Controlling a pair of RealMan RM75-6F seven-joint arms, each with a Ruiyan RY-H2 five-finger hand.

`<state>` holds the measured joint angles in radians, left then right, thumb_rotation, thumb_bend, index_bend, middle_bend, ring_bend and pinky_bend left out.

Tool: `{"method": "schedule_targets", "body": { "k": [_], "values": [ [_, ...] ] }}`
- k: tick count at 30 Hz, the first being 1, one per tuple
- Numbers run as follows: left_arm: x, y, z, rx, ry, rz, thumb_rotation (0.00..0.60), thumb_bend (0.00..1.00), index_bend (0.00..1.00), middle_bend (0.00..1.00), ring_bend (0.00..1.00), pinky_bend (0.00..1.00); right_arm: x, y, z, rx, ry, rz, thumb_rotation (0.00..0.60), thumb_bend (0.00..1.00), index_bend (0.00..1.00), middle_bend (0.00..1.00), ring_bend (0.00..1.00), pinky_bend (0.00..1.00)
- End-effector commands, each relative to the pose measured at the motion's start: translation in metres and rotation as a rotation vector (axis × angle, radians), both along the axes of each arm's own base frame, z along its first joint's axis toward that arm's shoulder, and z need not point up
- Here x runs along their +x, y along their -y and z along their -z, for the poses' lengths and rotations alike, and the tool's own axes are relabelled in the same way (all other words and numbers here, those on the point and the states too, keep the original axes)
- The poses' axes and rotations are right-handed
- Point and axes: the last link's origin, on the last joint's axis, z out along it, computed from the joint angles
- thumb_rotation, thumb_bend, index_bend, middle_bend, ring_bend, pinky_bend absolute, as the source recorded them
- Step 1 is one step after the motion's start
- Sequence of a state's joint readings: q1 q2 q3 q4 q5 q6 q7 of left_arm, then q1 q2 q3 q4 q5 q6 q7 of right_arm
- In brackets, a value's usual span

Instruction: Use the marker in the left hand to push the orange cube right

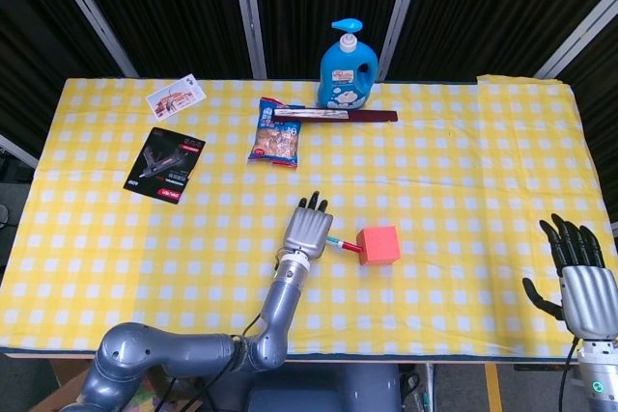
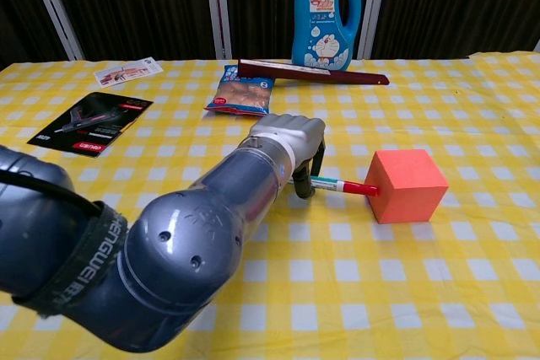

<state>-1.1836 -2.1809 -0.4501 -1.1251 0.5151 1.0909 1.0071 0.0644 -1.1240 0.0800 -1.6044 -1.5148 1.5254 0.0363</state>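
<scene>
Now my left hand [image 1: 308, 229] grips the marker [image 2: 344, 185], its red tip touching the orange cube [image 2: 408, 185] beyond my fingers. My right hand [image 1: 582, 282] holds nothing, fingers spread.

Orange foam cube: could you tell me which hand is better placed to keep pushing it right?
Left. The left hand holds the red-tipped marker with its tip against the orange foam cube; the right hand is open over the table's right side.
</scene>
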Motion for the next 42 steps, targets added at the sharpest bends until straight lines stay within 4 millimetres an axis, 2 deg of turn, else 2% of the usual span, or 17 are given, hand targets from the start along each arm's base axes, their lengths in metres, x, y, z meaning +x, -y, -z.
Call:
{"method": "schedule_targets", "body": {
  "k": [1, 5, 13, 21, 25, 26, 29, 34, 42],
  "values": [
    [-0.004, -0.001, -0.003, 0.005, -0.002, -0.007, 0.6, 0.46, 0.57, 0.16, 0.04, 0.16, 0.0, 0.0, -0.001, -0.002, 0.0, 0.001, 0.6, 0.38, 0.0, 0.0, 0.0, 0.0],
    [-0.025, -0.006, -0.02, 0.036, -0.021, -0.025, 0.6, 0.46, 0.57, 0.16, 0.04, 0.16, -0.001, -0.001, -0.002, -0.006, 0.001, 0.006, 0.6, 0.38, 0.0, 0.0, 0.0, 0.0],
    [-0.08, -0.019, -0.089, 0.136, -0.056, -0.05, 0.6, 0.46, 0.57, 0.16, 0.04, 0.16, -0.001, -0.001, -0.001, -0.006, -0.005, 0.009, 0.6, 0.38, 0.0, 0.0, 0.0, 0.0],
    [-0.135, -0.012, -0.139, 0.174, -0.067, -0.082, 0.6, 0.46, 0.57, 0.16, 0.04, 0.16, 0.0, 0.0, 0.001, -0.002, -0.013, 0.008, 0.6, 0.38, 0.0, 0.0, 0.0, 0.0],
    [-0.158, -0.006, -0.153, 0.181, -0.072, -0.109, 0.6, 0.46, 0.57, 0.16, 0.04, 0.16, 0.0, 0.0, 0.002, -0.001, -0.015, 0.01, 0.6, 0.38, 0.0, 0.0, 0.0, 0.0],
    [-0.181, -0.003, -0.163, 0.193, -0.084, -0.161, 0.6, 0.45, 0.57, 0.16, 0.04, 0.16, 0.0, 0.001, 0.003, 0.0, -0.015, 0.012, 0.6, 0.38, 0.0, 0.0, 0.0, 0.0],
    [-0.199, 0.0, -0.171, 0.188, -0.082, -0.176, 0.6, 0.45, 0.57, 0.16, 0.04, 0.16, 0.001, 0.001, 0.004, 0.0, -0.016, 0.012, 0.6, 0.38, 0.0, 0.0, 0.0, 0.0],
    [-0.213, -0.003, -0.175, 0.194, -0.09, -0.177, 0.6, 0.44, 0.56, 0.16, 0.04, 0.16, 0.001, 0.002, 0.005, 0.001, -0.018, 0.013, 0.6, 0.38, 0.0, 0.0, 0.0, 0.0],
    [-0.226, -0.006, -0.178, 0.207, -0.123, -0.179, 0.6, 0.26, 0.43, 0.08, 0.02, 0.11, 0.0, 0.001, 0.004, 0.001, -0.019, 0.016, 0.6, 0.38, 0.0, 0.0, 0.0, 0.0]
  ]
}}
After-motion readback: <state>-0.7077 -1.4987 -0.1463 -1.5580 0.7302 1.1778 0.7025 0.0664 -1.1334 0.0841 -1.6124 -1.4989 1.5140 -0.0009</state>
